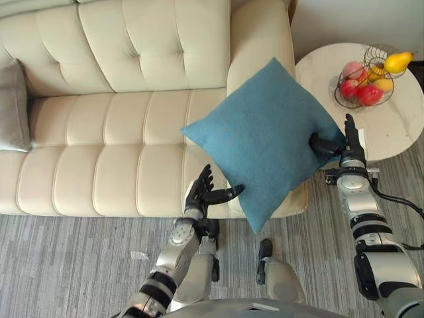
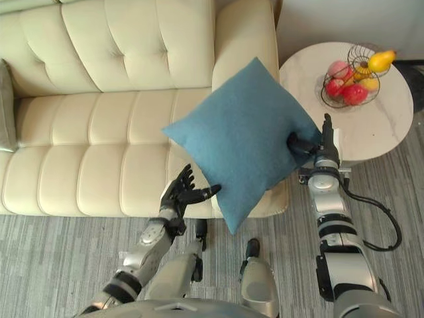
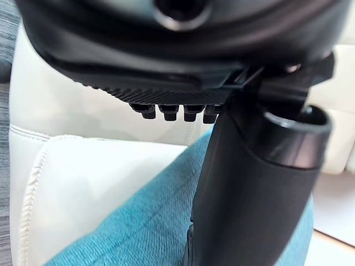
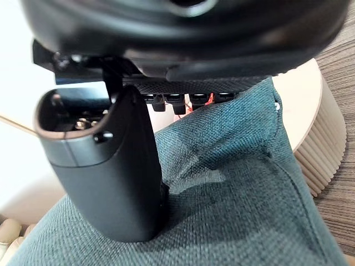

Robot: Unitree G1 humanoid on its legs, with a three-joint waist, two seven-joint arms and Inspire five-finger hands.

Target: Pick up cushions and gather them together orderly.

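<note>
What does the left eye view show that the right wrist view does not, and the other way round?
The left eye view adds: the cream sofa, a grey cushion at its left end, the fruit basket, and the open left hand by the blue cushion's lower edge. The right wrist view adds: the ribbed side wall of the round table. Both share: the right hand open at the blue cushion's corner, thumb on the cloth.

Two cushions (image 1: 265, 139) (image 1: 13, 106), one sofa (image 1: 119, 99), one table (image 1: 397, 129)

A cream tufted leather sofa (image 1: 119, 132) stands on grey striped carpet (image 1: 66, 265). Beside its arm, a round pale marble surface (image 1: 404, 129) carries a black wire basket (image 1: 337, 97) of red apples (image 1: 369, 94) and a yellow fruit (image 1: 397, 61).
</note>
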